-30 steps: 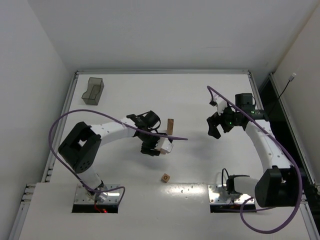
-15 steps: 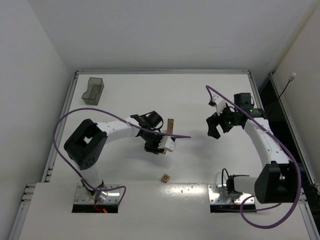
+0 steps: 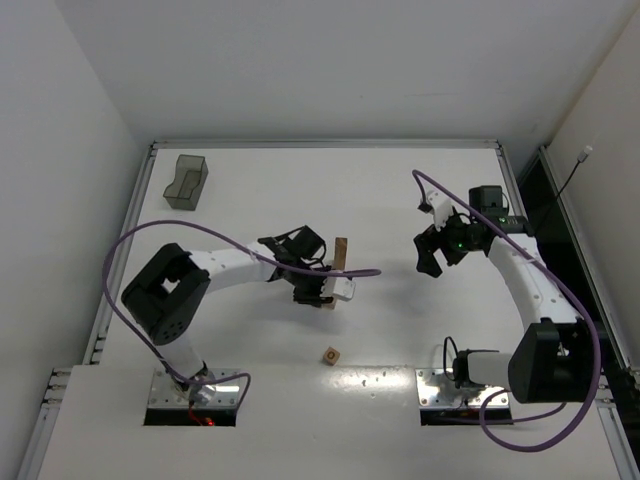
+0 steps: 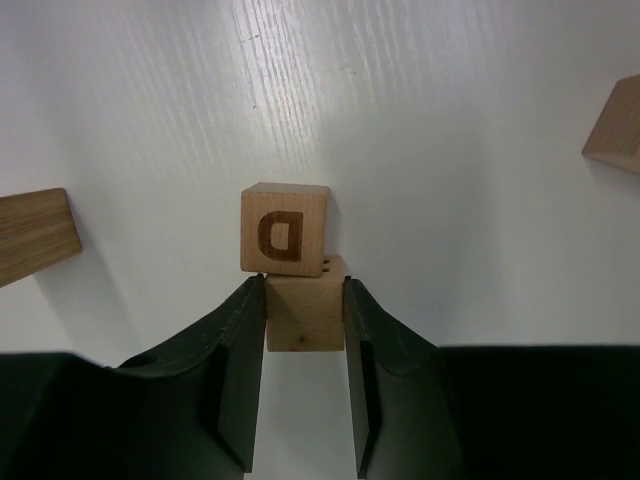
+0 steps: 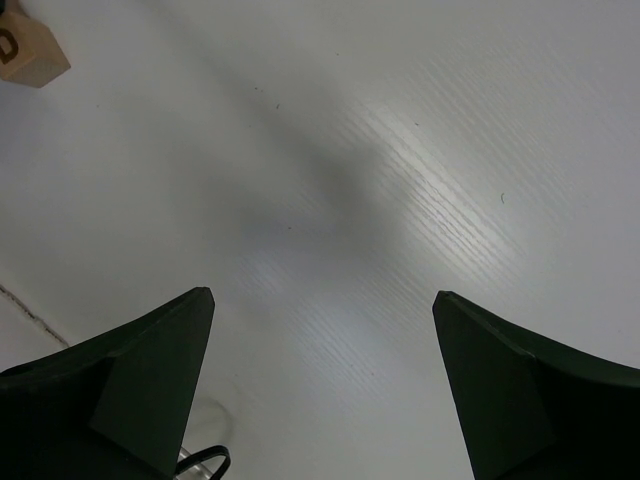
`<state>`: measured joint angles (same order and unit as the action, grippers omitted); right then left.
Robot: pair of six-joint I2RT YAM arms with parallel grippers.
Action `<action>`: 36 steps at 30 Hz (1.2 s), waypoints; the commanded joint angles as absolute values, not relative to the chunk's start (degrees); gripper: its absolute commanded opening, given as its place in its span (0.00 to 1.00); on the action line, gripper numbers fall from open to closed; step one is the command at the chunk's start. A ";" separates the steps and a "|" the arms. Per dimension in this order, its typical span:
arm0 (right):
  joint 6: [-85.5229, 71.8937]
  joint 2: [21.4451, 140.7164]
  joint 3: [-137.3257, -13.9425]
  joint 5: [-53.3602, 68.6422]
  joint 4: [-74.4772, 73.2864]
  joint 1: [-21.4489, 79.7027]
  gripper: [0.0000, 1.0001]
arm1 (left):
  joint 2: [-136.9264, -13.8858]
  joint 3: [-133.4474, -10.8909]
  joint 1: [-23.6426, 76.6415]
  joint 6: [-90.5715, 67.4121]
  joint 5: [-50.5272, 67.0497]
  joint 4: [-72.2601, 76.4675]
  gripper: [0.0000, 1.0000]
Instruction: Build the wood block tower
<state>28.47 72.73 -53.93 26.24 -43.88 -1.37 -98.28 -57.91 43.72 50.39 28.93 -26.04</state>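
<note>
My left gripper [image 3: 328, 292] [image 4: 303, 285] is shut on a plain light-brown wood cube [image 4: 305, 320]. A cube with a dark D-shaped mark [image 4: 284, 228] sits right against the held cube's far edge; I cannot tell whether they touch. The tower [image 3: 341, 253], a narrow upright tan column, stands just behind and right of the left gripper. Another wood block shows at the left edge [image 4: 35, 235] of the left wrist view, and one at the right edge [image 4: 615, 125]. A loose marked cube [image 3: 331, 355] lies near the front edge. My right gripper [image 3: 430, 262] [image 5: 320, 295] is open and empty above the table.
A translucent dark-grey bin [image 3: 186, 181] stands at the back left. A purple cable [image 3: 355, 273] runs from the left arm past the tower's base. A marked cube [image 5: 25, 50] shows at the top left corner of the right wrist view.
My left gripper has moved a little to the right, closer to the tower, and has shut on the cube. The right arm has hardly moved.
</note>
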 commanded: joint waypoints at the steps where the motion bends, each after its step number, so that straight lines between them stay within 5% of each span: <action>1: 29.61 72.25 -55.81 28.21 -43.51 -1.58 0.88 | -93.96 -53.10 44.91 45.71 29.62 -19.96 0.00; 14: 28.56 73.30 -56.86 28.83 -42.46 -1.58 0.86 | -69.18 -35.85 41.84 9.95 36.40 8.62 0.00; 22: 26.89 75.76 -60.29 29.36 -42.45 -1.06 0.86 | -86.03 -71.24 41.67 17.75 31.20 -34.57 0.00; 26: 26.37 75.76 -60.29 29.36 -42.45 -1.05 0.86 | -92.53 -87.23 38.24 15.74 30.68 -44.02 0.00; 36: 26.37 76.81 -60.82 29.36 -42.98 -1.05 0.86 | -99.65 -102.62 39.90 10.71 21.54 -55.44 0.00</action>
<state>26.89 76.07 -58.24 27.51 -43.75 -1.34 -95.94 -96.49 38.72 12.43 24.86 -48.31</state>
